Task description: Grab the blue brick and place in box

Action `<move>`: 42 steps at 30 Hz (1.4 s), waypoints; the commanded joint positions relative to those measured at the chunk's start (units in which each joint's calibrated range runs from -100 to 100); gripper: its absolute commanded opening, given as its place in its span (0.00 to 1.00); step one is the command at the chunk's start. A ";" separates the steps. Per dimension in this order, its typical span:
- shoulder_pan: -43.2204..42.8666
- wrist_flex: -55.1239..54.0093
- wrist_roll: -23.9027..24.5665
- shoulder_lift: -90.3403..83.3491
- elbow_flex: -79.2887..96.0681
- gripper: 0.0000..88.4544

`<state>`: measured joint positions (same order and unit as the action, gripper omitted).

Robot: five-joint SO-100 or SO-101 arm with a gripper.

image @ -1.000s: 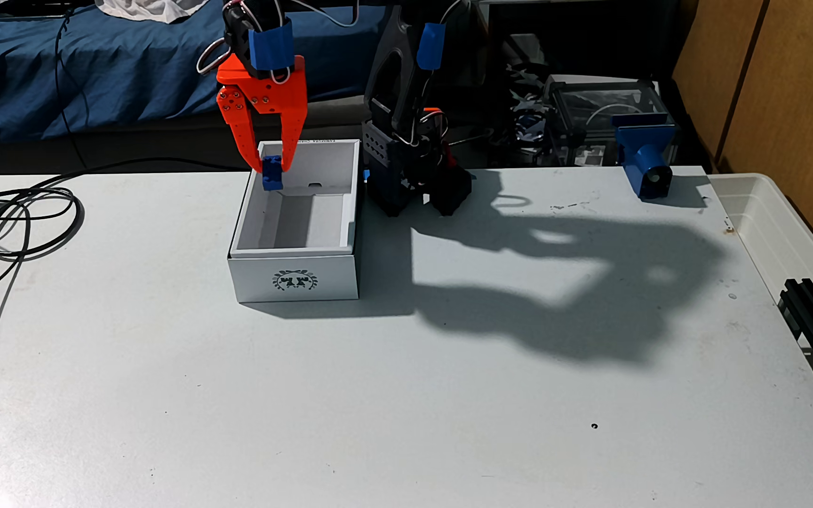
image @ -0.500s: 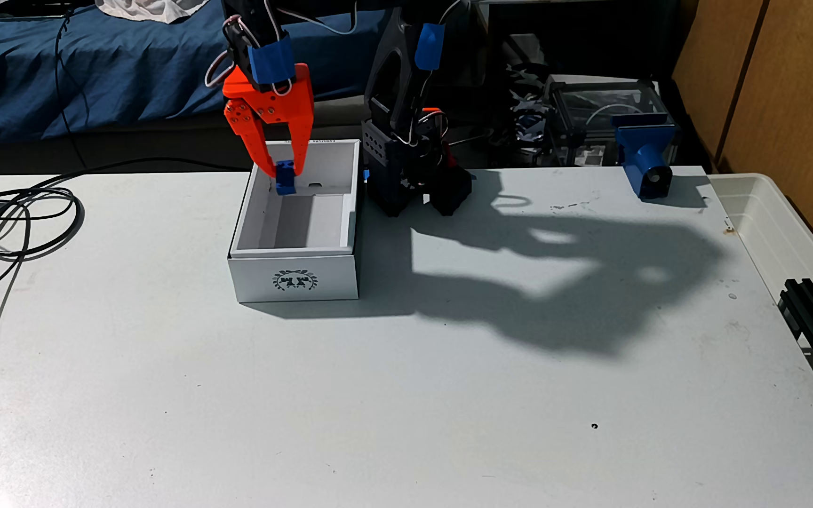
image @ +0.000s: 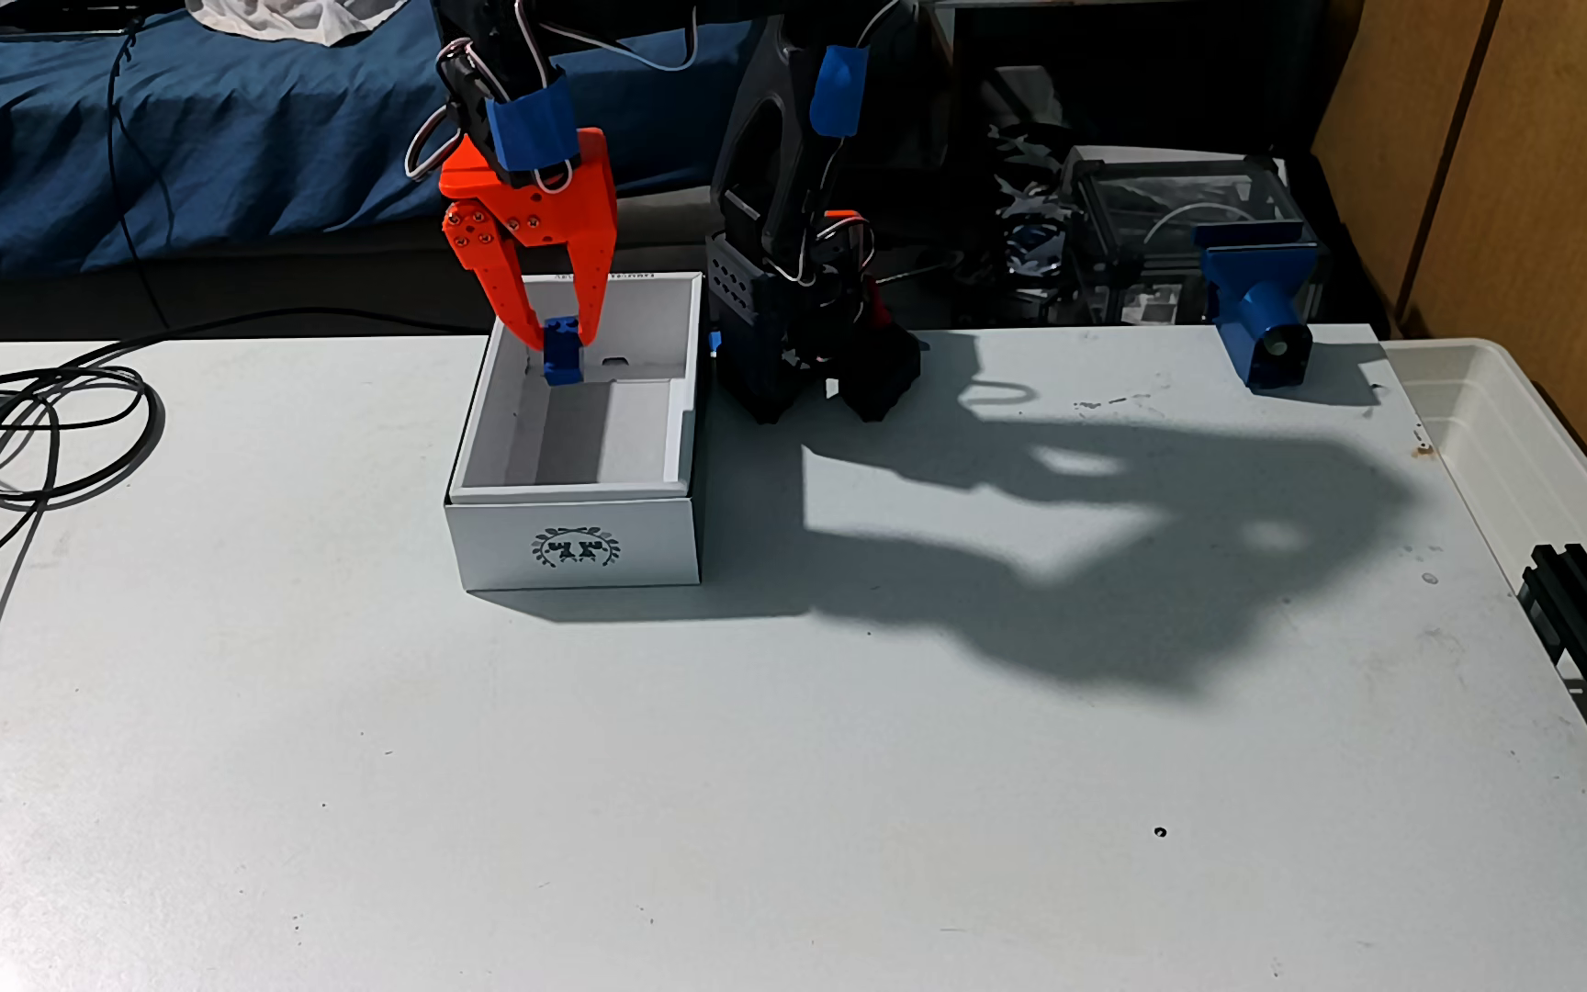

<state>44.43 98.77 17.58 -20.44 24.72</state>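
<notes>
**Brick over the box, release still to come**

Pincer [image: 564,345] first: my orange plastic two-finger pincer hangs in the upper middle of the frame, fingers pointing down, clenched on the tiny bright blue plastic toy brick [image: 563,355]. The brick sits between the fingertips and pokes out a little below them, seemingly turned on its side, though it is too small for me to be sure.

I see the brick in front of the far inner wall of the white rectangular cardboard box [image: 580,544], the one with the dark wreath emblem printed on its near short side, left of centre on the pale grey table [image: 771,763]. By my reading the fingertips have dipped just below the far rim, so the brick is already within the box's outline but not resting on its floor.

So I judge the grab and the carry as done. What is left is the release, and then lifting the arm clear. The box looks otherwise bare inside.

At the upper right edge of the table stands a larger blue plastic mount with a cylindrical barrel [image: 1257,296], and black cables [image: 55,429] loop at the left edge; both sit well apart from the box.
</notes>
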 commanded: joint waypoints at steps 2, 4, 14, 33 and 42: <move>0.82 0.45 -0.29 -1.84 -0.59 0.14; 0.82 0.45 -0.29 -1.84 -0.67 0.14; -3.71 -3.85 -0.29 -2.01 -9.73 0.13; -38.41 -40.13 -11.55 -30.00 13.43 0.13; -42.72 -66.59 -14.87 -49.03 42.01 0.13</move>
<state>2.88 39.48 3.63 -63.51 60.93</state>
